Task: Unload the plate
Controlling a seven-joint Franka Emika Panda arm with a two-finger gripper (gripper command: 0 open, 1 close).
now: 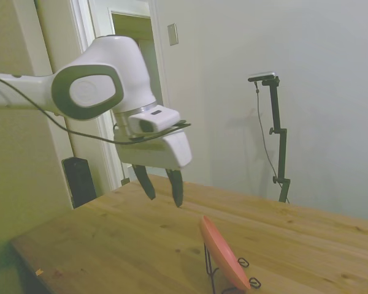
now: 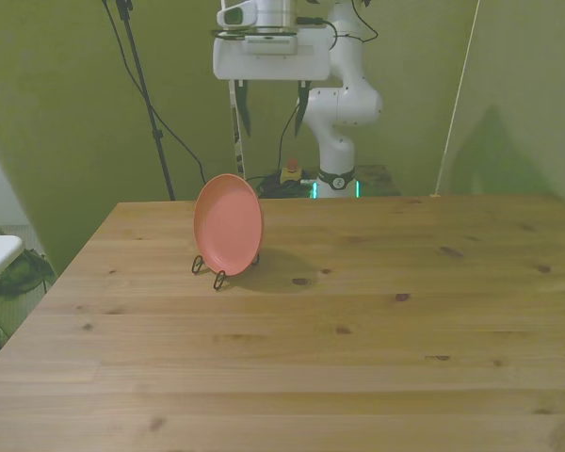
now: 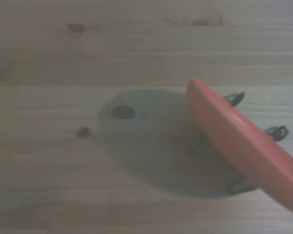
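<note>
1. Round, shallow salmon-pink plate with a raised rim (image 2: 228,222) stands on edge in a thin black wire stand (image 2: 210,268), tilted back a little – concave face toward the front camera.
2. Stand sits on the wooden plank table (image 2: 358,358), toward the front view's left and nearer the far edge than the near one. Its looped feet show at the plate's lower edge in the side view (image 1: 248,273) and the wrist view (image 3: 278,131).
3. Plate holds nothing; the face looks plain and bare.
4. In the side view the plate (image 1: 224,253) is seen almost edge-on, a slanted pink sliver leaning over the stand's wires.
5. The wrist view shows the plate (image 3: 244,144) from above, with its soft grey shadow (image 3: 151,141) on the table boards beside it; a dark knot in the wood lies inside the shadow.
6. White two-finger gripper (image 2: 271,105) with dark jaws hangs in the air well above the table, pointing down.
7. Jaws are spread wide apart – nothing between them, touching nothing.
8. In the front view the gripper is above the plate and slightly toward the front view's right of it; in the side view the gripper (image 1: 161,185) is up and toward the arm's side of the plate's top rim, clear of it.
</note>
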